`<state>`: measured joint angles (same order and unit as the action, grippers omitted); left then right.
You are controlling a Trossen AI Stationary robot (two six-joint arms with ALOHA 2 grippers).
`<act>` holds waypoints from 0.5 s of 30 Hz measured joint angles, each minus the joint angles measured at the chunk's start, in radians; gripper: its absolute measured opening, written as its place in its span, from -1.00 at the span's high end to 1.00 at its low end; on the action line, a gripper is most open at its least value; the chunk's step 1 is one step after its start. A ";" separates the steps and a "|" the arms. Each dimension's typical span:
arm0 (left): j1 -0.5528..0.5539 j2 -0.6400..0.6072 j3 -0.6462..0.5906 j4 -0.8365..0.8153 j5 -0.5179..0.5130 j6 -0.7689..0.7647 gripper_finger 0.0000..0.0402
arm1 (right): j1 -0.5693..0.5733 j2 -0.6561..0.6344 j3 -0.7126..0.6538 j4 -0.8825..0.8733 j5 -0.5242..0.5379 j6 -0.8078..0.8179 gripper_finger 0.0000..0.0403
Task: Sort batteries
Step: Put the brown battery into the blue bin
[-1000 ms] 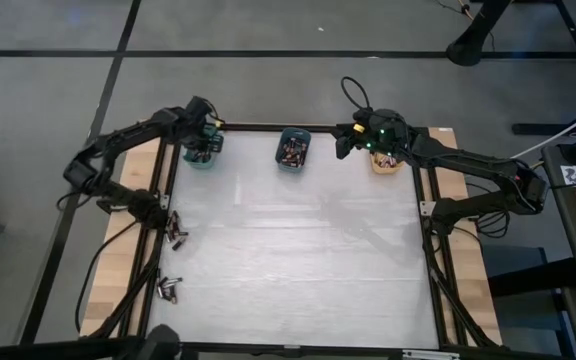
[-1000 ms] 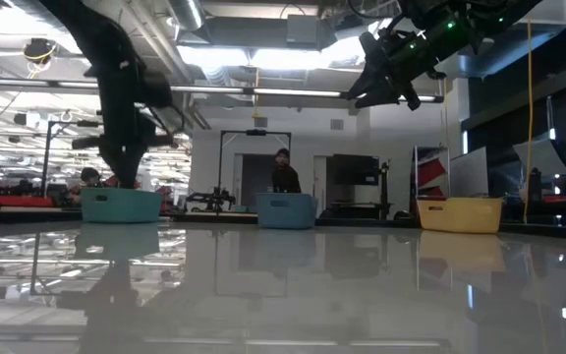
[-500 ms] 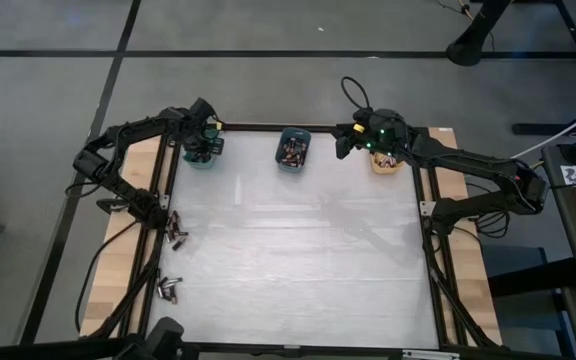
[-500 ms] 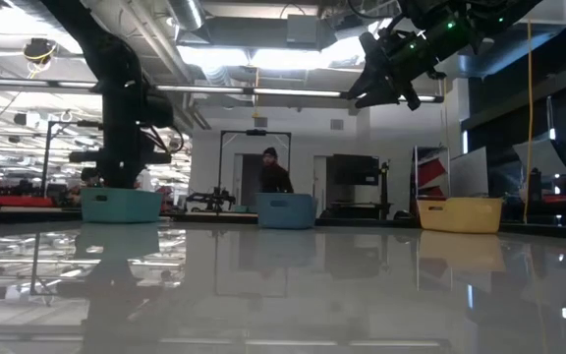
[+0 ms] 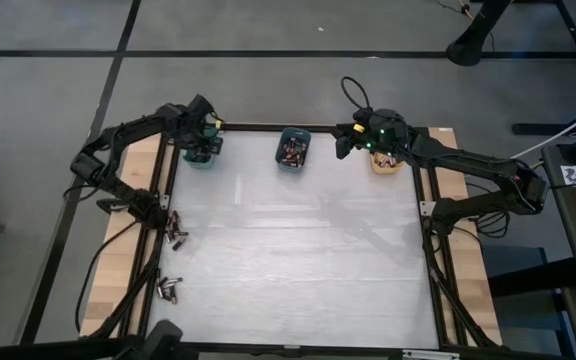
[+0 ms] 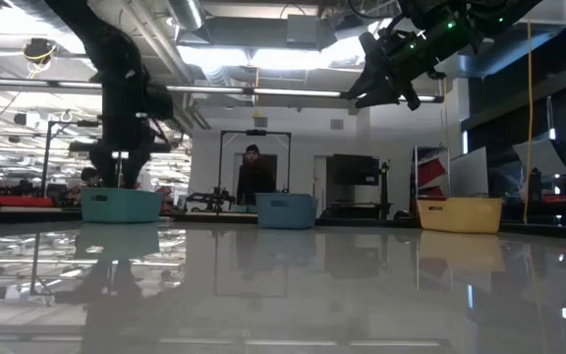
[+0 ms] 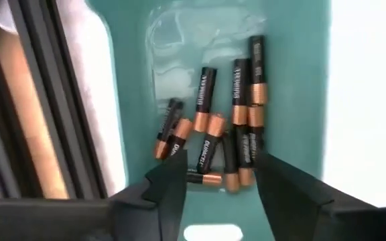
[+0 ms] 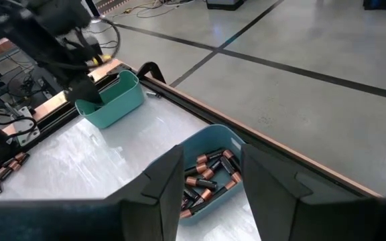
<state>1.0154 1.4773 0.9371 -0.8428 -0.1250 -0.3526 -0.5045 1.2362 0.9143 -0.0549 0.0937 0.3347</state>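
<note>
Two loose clusters of batteries (image 5: 175, 232) lie on the worktop's (image 5: 298, 260) left edge, well apart from the three bins along the far edge. The left gripper (image 7: 214, 175) hangs directly above the teal bin (image 7: 293, 100), its fingers (image 7: 169, 184) spread and holding nothing; below them about ten batteries rest in the bin, most with long axes pointing the same way, roughly across the line of sight. The right gripper (image 8: 210, 175) hovers between the blue bin (image 8: 210, 175) and the orange bin (image 5: 386, 163), fingers parted and empty. The coming pick likely turns on this: the unsorted batteries lie on the left arm's side, nearer its base than its fingers, so the left arm is the nearer one.
</note>
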 joint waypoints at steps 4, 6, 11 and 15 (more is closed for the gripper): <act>-0.049 -0.108 0.025 -0.005 0.002 0.008 0.11 | 0.000 0.000 0.000 -0.001 0.000 -0.001 0.27; -0.087 -0.173 0.026 -0.019 0.002 -0.005 0.11 | 0.000 0.000 0.000 -0.004 0.000 -0.001 0.27; -0.244 -0.296 0.026 -0.152 0.023 -0.056 0.10 | 0.000 0.000 0.000 -0.021 0.001 -0.002 0.27; -0.431 -0.315 0.025 -0.325 0.095 -0.112 0.10 | 0.000 0.006 0.000 -0.025 0.001 -0.003 0.27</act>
<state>0.5848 1.1625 0.9618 -1.1678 -0.0303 -0.4642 -0.5041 1.2417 0.9144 -0.0799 0.0942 0.3317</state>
